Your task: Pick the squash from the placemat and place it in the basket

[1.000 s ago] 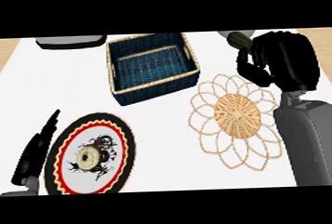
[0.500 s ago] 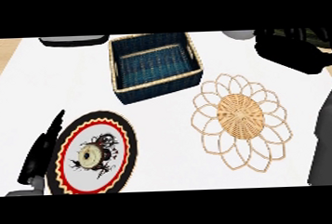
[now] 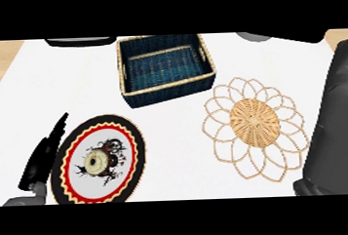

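The dark blue basket (image 3: 164, 68) with a tan rim stands at the back middle of the counter, and I see nothing inside it. To its right lies the woven flower-shaped placemat (image 3: 255, 124); no squash shows on it. My right forearm (image 3: 339, 118) rises along the right edge. Only a black sliver of my right hand (image 3: 300, 37) shows at the top edge, beside a small grey-green rounded shape (image 3: 253, 36) that may be the squash; I cannot tell. My left hand (image 3: 45, 155) rests at the lower left with straight fingers, holding nothing.
A round plate (image 3: 99, 161) with a red and black rim and a dark picture lies at the lower left, right beside my left hand. A dark flat object (image 3: 77, 42) sits at the back left. The counter's wooden edge shows at the far left.
My right hand has moved up and away, from over the placemat's far right to the top edge, almost out of view. The left hand has not moved.
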`<state>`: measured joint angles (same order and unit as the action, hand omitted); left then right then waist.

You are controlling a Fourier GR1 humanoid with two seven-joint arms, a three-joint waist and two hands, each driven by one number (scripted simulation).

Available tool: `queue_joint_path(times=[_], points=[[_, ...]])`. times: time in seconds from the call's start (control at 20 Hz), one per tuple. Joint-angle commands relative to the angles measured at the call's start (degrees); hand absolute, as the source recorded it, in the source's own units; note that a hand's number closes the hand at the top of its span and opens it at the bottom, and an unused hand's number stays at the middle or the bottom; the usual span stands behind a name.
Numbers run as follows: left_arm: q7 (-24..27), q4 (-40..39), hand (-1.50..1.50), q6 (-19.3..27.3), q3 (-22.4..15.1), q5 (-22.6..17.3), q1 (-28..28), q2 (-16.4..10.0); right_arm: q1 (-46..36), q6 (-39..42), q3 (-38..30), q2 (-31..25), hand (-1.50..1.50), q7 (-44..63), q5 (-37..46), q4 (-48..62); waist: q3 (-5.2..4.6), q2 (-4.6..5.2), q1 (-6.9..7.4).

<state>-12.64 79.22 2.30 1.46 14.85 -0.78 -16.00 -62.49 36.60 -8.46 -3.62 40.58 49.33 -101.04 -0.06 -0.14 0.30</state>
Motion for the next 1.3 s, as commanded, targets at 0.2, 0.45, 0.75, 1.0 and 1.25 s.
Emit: queue_joint_path(times=[0.2, 0.45, 0.75, 1.0, 1.25], points=[[0.68, -2.04, 0.0, -0.69, 0.02, 1.05, -2.36, 0.34, -9.39, -6.32, 2.04, 3.53, 1.5, 1.84, -1.02, 15.21, 0.0, 0.22, 0.46], [-1.95, -0.96, 0.0, -0.17, 0.25, 1.49, -3.52, 1.33, -11.82, -8.16, 2.07, 2.08, 1.5, 1.45, -2.71, 22.08, 0.03, 0.16, 0.13], [-0.32, 0.87, 0.0, -2.46, 2.15, 0.09, -1.25, -0.88, -8.96, -18.84, 7.58, 3.16, 1.5, -2.48, 2.0, 32.94, 0.03, 0.29, 0.55], [-1.27, -0.24, 0.0, -2.06, 0.85, 0.81, -3.02, 1.27, -14.53, -25.92, 10.22, 3.61, 1.5, -0.04, 3.17, 45.0, 0.0, 0.39, 1.04], [0.21, -0.78, 0.0, -1.9, 0.87, 1.62, -1.38, 1.4, -13.48, -33.89, 11.63, 3.62, -1.5, -3.88, -2.23, 50.75, 0.01, 0.43, 1.21]])
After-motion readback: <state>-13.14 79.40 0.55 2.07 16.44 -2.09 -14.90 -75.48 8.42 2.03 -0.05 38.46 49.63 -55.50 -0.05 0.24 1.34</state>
